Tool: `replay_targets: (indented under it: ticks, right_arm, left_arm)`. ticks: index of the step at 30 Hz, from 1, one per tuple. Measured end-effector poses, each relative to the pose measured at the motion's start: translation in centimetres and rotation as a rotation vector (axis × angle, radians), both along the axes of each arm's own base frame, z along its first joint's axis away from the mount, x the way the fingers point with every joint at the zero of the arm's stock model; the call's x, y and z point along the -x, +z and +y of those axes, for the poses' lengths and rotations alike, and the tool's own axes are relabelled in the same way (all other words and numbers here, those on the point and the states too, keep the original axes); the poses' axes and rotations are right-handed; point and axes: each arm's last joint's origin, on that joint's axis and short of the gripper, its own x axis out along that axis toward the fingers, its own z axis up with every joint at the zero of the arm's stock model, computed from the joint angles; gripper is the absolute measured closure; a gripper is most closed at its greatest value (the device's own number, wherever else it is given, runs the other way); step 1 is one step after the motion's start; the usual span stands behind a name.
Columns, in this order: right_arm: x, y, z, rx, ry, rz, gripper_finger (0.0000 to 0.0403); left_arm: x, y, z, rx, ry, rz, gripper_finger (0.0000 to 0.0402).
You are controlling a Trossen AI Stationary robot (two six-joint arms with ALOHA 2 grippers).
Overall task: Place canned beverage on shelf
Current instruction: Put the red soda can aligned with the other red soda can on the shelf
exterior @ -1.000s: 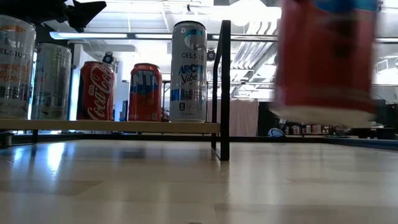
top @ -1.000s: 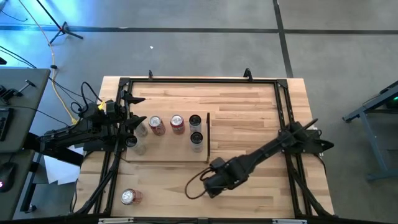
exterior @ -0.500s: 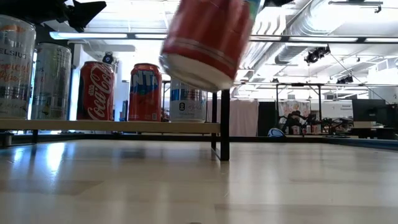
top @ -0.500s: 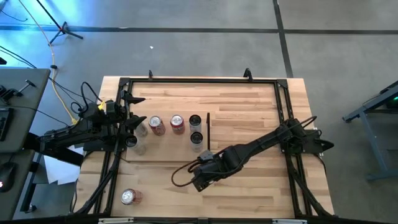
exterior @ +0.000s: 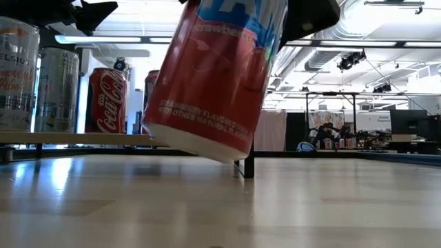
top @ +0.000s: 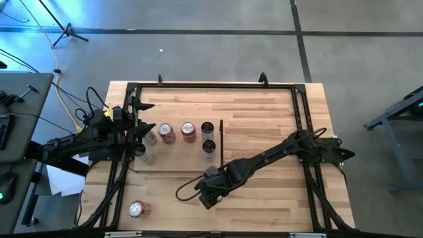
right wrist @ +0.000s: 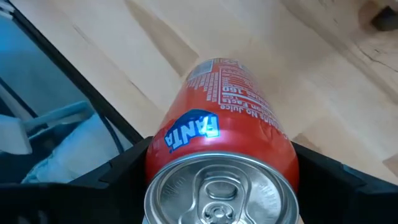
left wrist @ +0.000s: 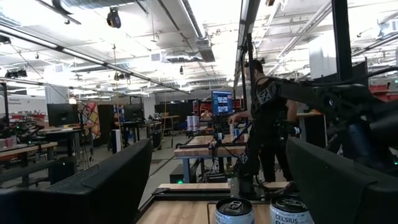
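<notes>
My right gripper (top: 206,190) is shut on a red Fanta can (exterior: 217,76), which is held tilted above the table's near middle, in front of the shelf. The shelf (top: 178,162) is a pale-wood panel with a dark upright strip (top: 221,140) on its right edge. Several cans (top: 189,131) stand upright on it. My left gripper (top: 144,118) is open and empty above the shelf's left end; its wrist view shows two can tops (left wrist: 234,210) below it. My right gripper pinches the Fanta can's side wall (right wrist: 163,163) between its two fingers (right wrist: 124,168), close below the top rim. The fingers stand on opposite sides of the can, with the lid toward the wrist. The can is lifted clear of the table and tilted, its base (exterior: 196,141) slanting down.
Another red can (top: 137,209) stands on the table at the near left corner. A black metal frame (top: 211,84) runs around the tabletop. Bare tabletop (top: 264,119) lies right of the shelf's strip. A person (left wrist: 264,118) stands in the room beyond the table.
My right gripper has carried the Fanta can toward the table's left edge, past the shelf's dark strip. The can, upright a second ago, is now tipped. The left arm has kept still.
</notes>
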Motion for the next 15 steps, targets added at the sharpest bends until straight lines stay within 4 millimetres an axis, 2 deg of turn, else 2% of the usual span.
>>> replay_targets:
  ticks: [9,15]
  right_arm:
    - [-0.5,-0.1,-1.2,0.049,0.007,-0.021,0.0105]
    - [-0.9,-1.4,-1.6,0.056,0.055,0.021,0.0105]
  left_arm:
    - [0.0,0.0,0.0,0.0,0.0,0.0,0.0055]
    - [0.0,0.0,0.0,0.0,0.0,0.0,0.0055]
